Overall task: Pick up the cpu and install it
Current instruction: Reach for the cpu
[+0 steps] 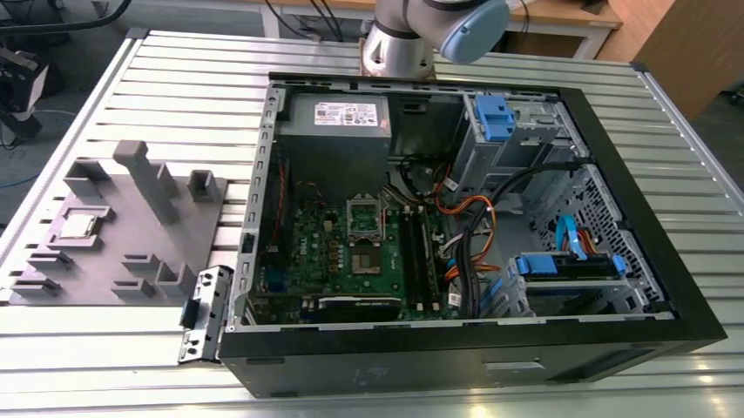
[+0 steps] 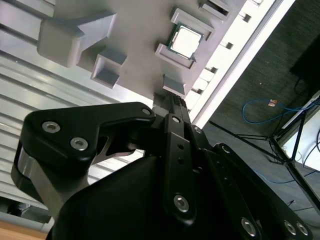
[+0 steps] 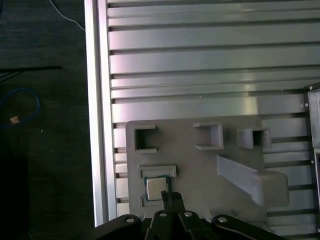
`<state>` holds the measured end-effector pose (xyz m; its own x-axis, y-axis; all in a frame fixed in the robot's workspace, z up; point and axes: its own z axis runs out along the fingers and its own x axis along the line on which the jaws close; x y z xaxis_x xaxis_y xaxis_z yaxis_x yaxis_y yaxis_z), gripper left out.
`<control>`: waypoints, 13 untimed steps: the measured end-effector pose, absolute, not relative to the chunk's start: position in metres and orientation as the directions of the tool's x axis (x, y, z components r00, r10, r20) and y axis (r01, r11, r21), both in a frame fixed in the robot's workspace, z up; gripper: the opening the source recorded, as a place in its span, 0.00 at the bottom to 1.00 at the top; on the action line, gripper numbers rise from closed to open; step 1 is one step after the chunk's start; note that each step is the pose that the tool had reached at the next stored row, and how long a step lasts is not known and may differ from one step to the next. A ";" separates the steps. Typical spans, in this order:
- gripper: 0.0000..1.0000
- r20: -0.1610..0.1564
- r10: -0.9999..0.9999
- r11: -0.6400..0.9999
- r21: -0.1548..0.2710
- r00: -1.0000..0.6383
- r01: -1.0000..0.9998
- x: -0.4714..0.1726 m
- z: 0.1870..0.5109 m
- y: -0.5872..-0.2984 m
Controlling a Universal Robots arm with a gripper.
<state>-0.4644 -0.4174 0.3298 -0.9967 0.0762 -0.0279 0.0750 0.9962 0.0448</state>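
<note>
The gripper (image 2: 172,100) has its fingers pressed together and holds nothing. In both wrist views it hangs above the grey tray (image 3: 200,170), tips pointing near one edge of the cpu (image 3: 156,186). The cpu lies flat in its square holder on that tray. The tray rests on the slatted table (image 1: 174,87), beside the open case (image 1: 465,348).

Exterior view high over table (image 1: 152,87); both wrist views share fixture (image 3: 200,170), cpu (image 3: 155,187).
</note>
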 end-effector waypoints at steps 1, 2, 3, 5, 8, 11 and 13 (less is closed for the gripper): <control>0.11 -0.029 0.076 0.996 0.045 -0.997 0.075 -0.469 0.327 -0.417; 0.11 -0.029 0.076 0.996 0.045 -0.997 0.075 -0.470 0.325 -0.417; 0.11 -0.029 0.076 0.996 0.045 -0.997 0.075 -0.471 0.323 -0.418; 0.11 -0.029 0.076 0.996 0.045 -0.997 0.075 -0.472 0.320 -0.418; 0.11 -0.029 0.076 0.996 0.045 -0.997 0.075 -0.472 0.314 -0.420; 0.11 -0.029 0.076 0.996 0.045 -0.997 0.075 -0.472 0.309 -0.421; 0.11 -0.029 0.076 0.996 0.045 -0.997 0.075 -0.472 0.305 -0.422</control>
